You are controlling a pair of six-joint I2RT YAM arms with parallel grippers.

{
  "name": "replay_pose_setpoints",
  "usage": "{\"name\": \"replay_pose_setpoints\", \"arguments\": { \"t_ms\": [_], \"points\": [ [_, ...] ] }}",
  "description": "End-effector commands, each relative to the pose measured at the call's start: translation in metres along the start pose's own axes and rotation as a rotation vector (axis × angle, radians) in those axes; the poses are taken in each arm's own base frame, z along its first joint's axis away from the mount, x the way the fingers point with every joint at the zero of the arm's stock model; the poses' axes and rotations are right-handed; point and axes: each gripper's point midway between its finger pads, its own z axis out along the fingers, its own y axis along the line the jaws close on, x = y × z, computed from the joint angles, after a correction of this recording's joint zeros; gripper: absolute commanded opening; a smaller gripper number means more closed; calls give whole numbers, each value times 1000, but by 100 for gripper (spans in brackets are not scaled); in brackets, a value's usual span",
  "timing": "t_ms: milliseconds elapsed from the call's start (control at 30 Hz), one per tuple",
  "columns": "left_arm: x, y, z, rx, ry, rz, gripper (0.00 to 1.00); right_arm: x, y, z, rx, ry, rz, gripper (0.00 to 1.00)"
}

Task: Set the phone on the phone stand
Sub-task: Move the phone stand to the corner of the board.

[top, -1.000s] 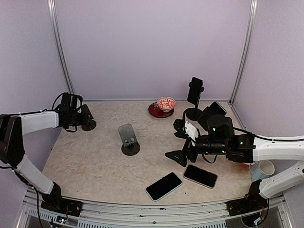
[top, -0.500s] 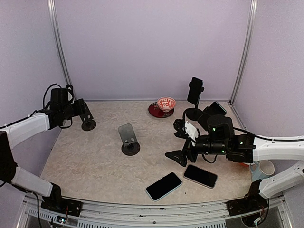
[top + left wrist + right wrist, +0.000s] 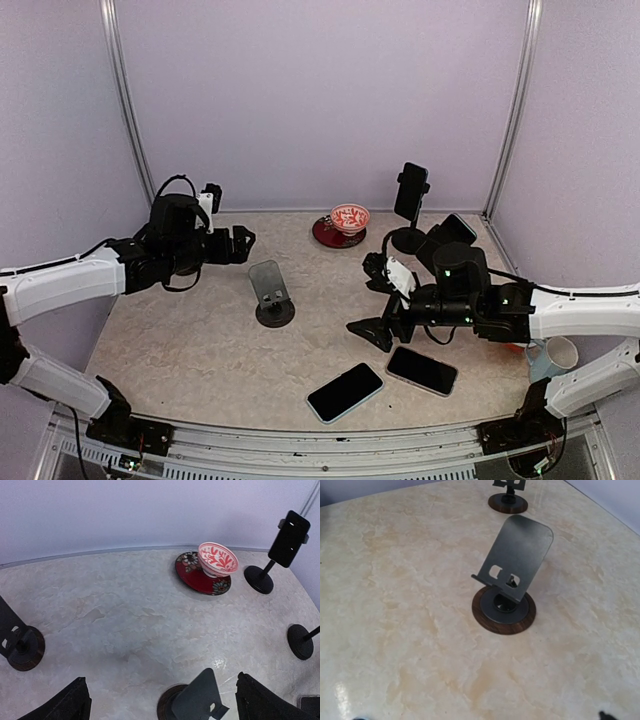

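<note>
Matt grey metal phone stand [image 3: 520, 555], wood-grain base [image 3: 481, 614]; glossy marbled table [image 3: 395, 630].

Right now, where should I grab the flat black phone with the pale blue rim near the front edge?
Take the black phone with the pale blue rim across its two long edges at mid-length, coming straight down from above. It lies flat and slanted, so only the thin sides give purchase, and the other dark phone crowds one end.
</note>
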Motion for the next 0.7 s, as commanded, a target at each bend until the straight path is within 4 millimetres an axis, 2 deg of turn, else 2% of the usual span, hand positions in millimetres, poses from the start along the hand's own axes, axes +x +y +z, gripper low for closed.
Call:
{"name": "replay_pose_setpoints", "arguments": {
  "t_ms": [0, 167, 333, 400, 433, 467, 567, 667],
  "points": [
    [3, -36, -14, 181, -17, 75, 99, 0, -5, 2, 17, -9, -7, 100],
    [25, -52, -17, 299, 34, 119, 95, 1, -5, 3, 17, -5, -7, 100],
    [45, -55, 0, 310, 127, 122, 90, 3, -5, 5, 16, 2, -5, 100],
    [48, -52, 8, 279, 152, 86, 91, 4, -5, 6, 19, 5, -4, 100],
    [49, -49, 11, 253, 162, 63, 97, 4, -6, 6, 21, 6, -5, 100],
    [50, -46, 14, 224, 170, 36, 99, 3, -6, 6, 24, 5, -5, 100],
    [52, -39, 20, 120, 185, -30, 99, 4, -7, 6, 28, 9, -7, 100],
    [51, -41, 21, 23, 165, -69, 99, 4, -7, 5, 30, 9, -7, 100]
  ]
}}
